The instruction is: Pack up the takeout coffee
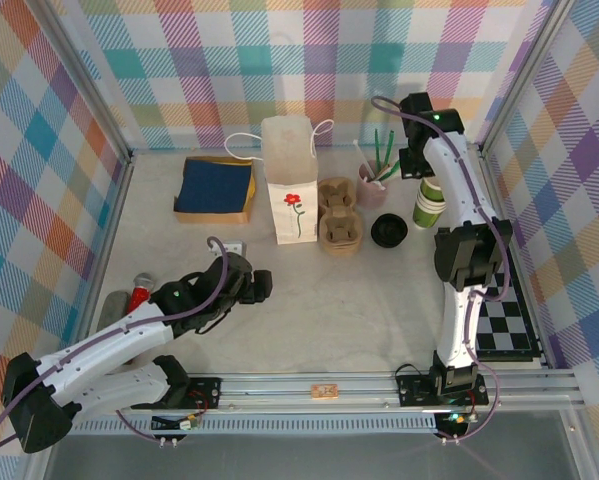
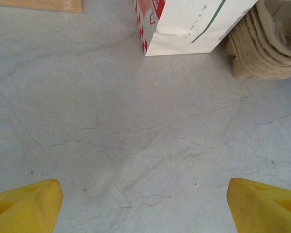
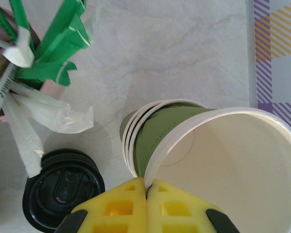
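Note:
My right gripper [image 3: 147,183] is shut on the white rim of a lidless green paper cup [image 3: 223,160], pinching the cup wall between its yellow fingers. The cup tilts just above a stack of the same green cups [image 3: 135,141] [image 1: 429,205]. A stack of black plastic lids [image 3: 62,189] [image 1: 389,230] lies left of it. The takeout coffee is out of view. The white paper bag [image 1: 291,180] with a red flower stands open at the table's middle. My left gripper [image 1: 254,285] [image 2: 145,204] hovers open over bare table, in front of the bag [image 2: 194,24].
A pink pot [image 1: 371,185] of green and white sticks [image 3: 53,43] stands beside the lids. Stacked pulp cup carriers [image 1: 339,215] [image 2: 266,43] sit right of the bag. A cardboard tray of blue napkins [image 1: 217,188] lies back left, and a checkered mat [image 1: 504,320] lies front right.

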